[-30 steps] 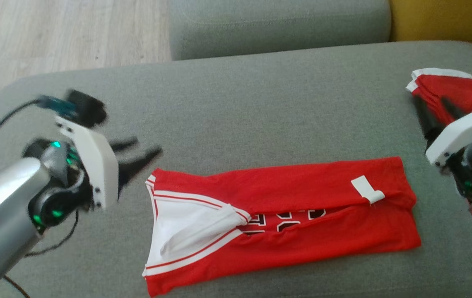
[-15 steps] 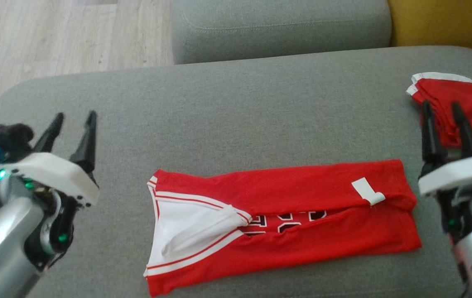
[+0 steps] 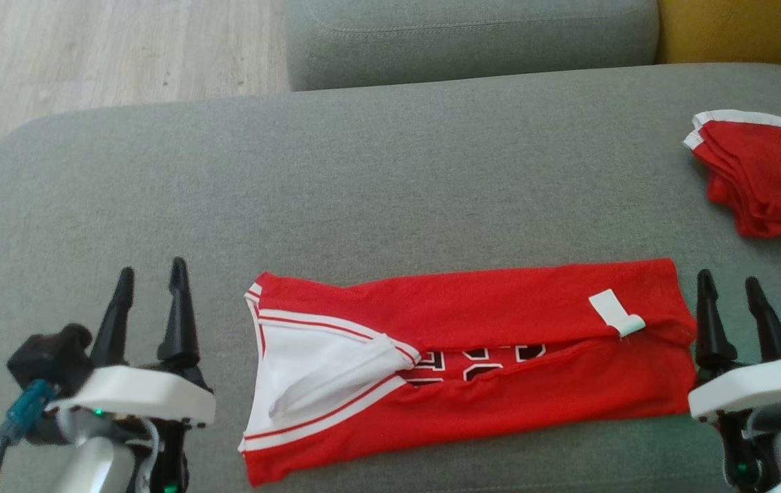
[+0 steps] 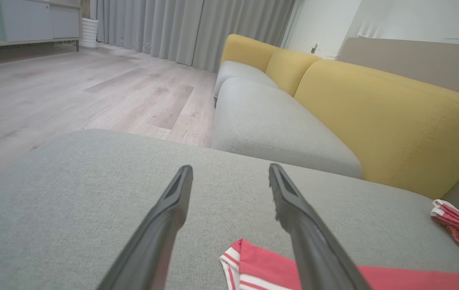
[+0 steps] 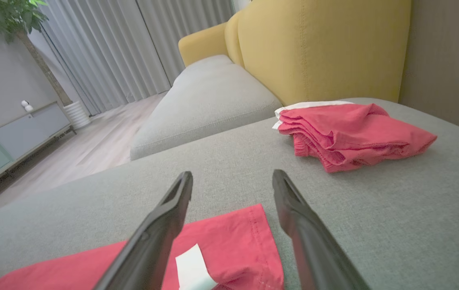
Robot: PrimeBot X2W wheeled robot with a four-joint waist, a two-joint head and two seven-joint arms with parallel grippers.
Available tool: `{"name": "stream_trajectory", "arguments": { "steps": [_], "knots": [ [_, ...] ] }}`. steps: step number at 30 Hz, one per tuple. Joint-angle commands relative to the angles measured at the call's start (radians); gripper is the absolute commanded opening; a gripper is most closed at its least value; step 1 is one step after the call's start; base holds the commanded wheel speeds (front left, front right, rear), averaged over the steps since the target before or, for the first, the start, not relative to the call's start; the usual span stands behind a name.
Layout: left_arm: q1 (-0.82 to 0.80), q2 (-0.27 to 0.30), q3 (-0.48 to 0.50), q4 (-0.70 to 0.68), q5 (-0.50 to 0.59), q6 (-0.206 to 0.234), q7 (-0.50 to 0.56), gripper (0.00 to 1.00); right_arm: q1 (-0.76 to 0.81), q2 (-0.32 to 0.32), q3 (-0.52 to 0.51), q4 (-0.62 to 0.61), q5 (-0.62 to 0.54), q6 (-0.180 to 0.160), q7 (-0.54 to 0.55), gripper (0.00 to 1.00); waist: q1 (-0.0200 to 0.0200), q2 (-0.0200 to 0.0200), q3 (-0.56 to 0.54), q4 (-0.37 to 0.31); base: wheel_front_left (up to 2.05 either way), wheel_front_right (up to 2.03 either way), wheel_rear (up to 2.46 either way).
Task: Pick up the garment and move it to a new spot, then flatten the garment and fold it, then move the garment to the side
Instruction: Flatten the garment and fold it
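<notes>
1. Compared with a second ago, the left tool [image 3: 151,267] is found drawn back from the far-left collar corner of the garment [image 3: 473,322]. It is now at the near left of the grey sofa seat [image 3: 390,171], and its fingers are pointed toward the far side rather than at the cloth.
2. The right tool [image 3: 728,277] is likewise brought back from beside the folded red pile [image 3: 760,178] at the far right. It is now at the near right, just beside the garment's hem end.
3. Both tools are held with fingers spread apart and nothing is gripped. In each wrist view open space is seen between the pair.
4. The garment, a red jersey, is left lying flat at the near middle of the seat, between the two tools, and its place on the seat is unchanged.
5. Its two long edges are turned inward to meet along the centre. A strip of printed numbers is exposed in the gap, and a white tag [image 3: 613,311] is seen near the right end.
6. The lengthwise fold is judged finished and released, and the retreat is read as a reset.
7. A crosswise fold and the move to the side are judged outstanding. The loose centre seam could be opened if the two ends are lifted unevenly.
</notes>
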Motion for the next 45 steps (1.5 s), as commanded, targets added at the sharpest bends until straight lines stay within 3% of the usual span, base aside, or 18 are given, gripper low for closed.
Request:
{"name": "stream_trajectory", "arguments": {
  "steps": [1,6,15,20,26,31,32,34,36,45],
  "knots": [
    [-0.044,0.012,0.057,-0.029,0.015,-0.008,-0.012,1.0,-0.02,-0.008,0.015,-0.037,-0.011,-0.001,0.004,1.0,0.0,0.0,0.002,0.002,0.0,0.0,0.0],
    [-0.035,-0.053,0.094,0.006,0.082,-0.078,-0.012,1.0,-0.053,0.012,-0.04,0.015,-0.059,-0.001,0.129,1.0,0.0,0.0,0.008,0.007,0.0,0.0,0.0],
    [-0.043,-0.12,0.13,0.074,0.142,-0.158,-0.012,1.0,-0.182,0.033,-0.128,0.213,-0.129,-0.001,0.368,1.0,0.0,0.0,0.009,0.033,0.0,0.0,0.0],
    [-0.045,-0.141,0.145,0.108,0.163,-0.18,-0.012,1.0,-0.241,0.041,-0.16,0.321,-0.138,-0.001,0.449,1.0,0.0,0.0,0.014,0.05,0.0,0.0,0.0],
    [-0.05,-0.152,0.161,0.131,0.186,-0.194,-0.012,1.0,-0.284,0.052,-0.207,0.465,-0.174,-0.001,0.619,1.0,0.0,0.0,0.014,0.066,0.0,0.0,0.0],
    [-0.048,-0.161,0.167,0.143,0.198,-0.204,-0.012,1.0,-0.279,0.082,-0.202,0.513,-0.159,-0.001,0.767,1.0,0.0,0.0,0.009,0.077,0.0,0.0,0.0],
    [-0.047,-0.163,0.169,0.146,0.2,-0.205,-0.012,1.0,-0.274,0.087,-0.2,0.511,-0.154,-0.001,0.788,0.95,0.0,0.0,0.007,0.079,0.0,0.0,0.0],
    [-0.045,-0.166,0.172,0.149,0.203,-0.207,-0.012,1.0,-0.264,0.094,-0.196,0.493,-0.148,-0.001,0.81,0.65,0.0,0.0,0.005,0.081,0.0,0.0,0.0],
    [-0.042,-0.17,0.177,0.152,0.206,-0.208,-0.012,1.0,-0.254,0.098,-0.195,0.467,-0.147,-0.001,0.816,0.0,0.0,0.0,0.001,0.08,0.0,0.0,0.0],
    [-0.036,-0.183,0.189,0.161,0.217,-0.218,-0.012,1.0,-0.26,0.099,-0.223,0.331,-0.156,-0.001,0.765,0.0,0.0,0.0,-0.013,0.062,0.0,0.0,0.0]
  ]
}}
